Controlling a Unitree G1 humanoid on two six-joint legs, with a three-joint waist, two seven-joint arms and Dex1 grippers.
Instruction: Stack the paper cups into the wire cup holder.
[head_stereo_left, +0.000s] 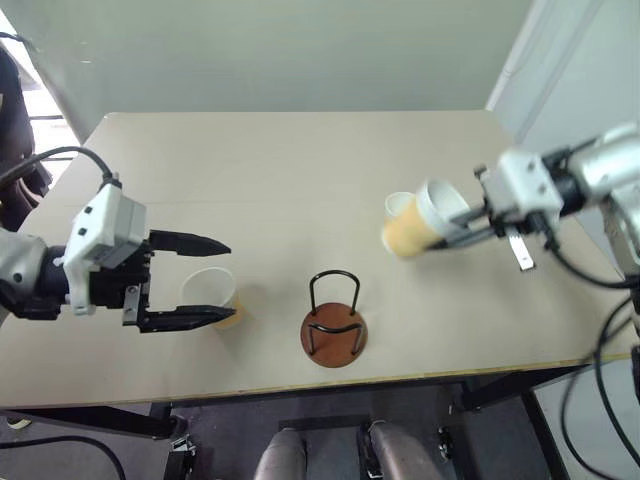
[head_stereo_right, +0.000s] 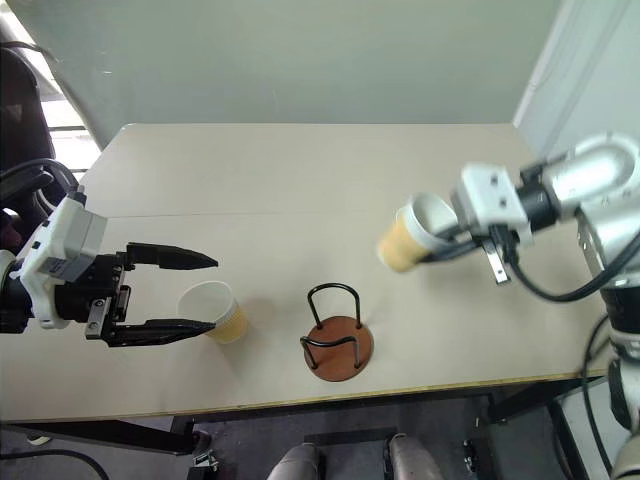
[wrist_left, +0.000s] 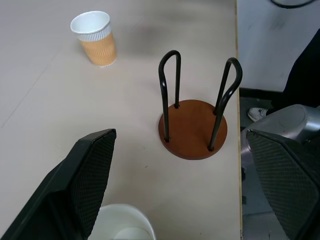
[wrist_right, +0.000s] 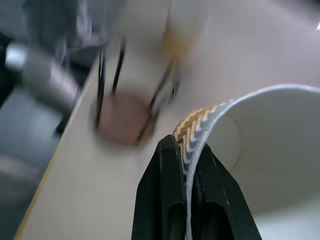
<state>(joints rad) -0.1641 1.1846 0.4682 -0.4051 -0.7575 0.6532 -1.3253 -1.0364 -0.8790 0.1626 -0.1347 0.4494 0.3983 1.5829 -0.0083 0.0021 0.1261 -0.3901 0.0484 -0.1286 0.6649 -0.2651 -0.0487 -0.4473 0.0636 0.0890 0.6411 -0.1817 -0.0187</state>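
Right wrist view shows the right pincer pinching a paper cup's rim, tilted, up and right of the wire cup holder. Left of the holder, the spread left pincer brackets another cup; left wrist view reveals a third cup beyond the holder, standing on the tabletop.

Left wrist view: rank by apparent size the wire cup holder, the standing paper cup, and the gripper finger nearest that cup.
1. The gripper finger, but it is closest to the camera, so that inflates it.
2. The wire cup holder.
3. The standing paper cup, farthest away, so it probably looks smaller than it is.
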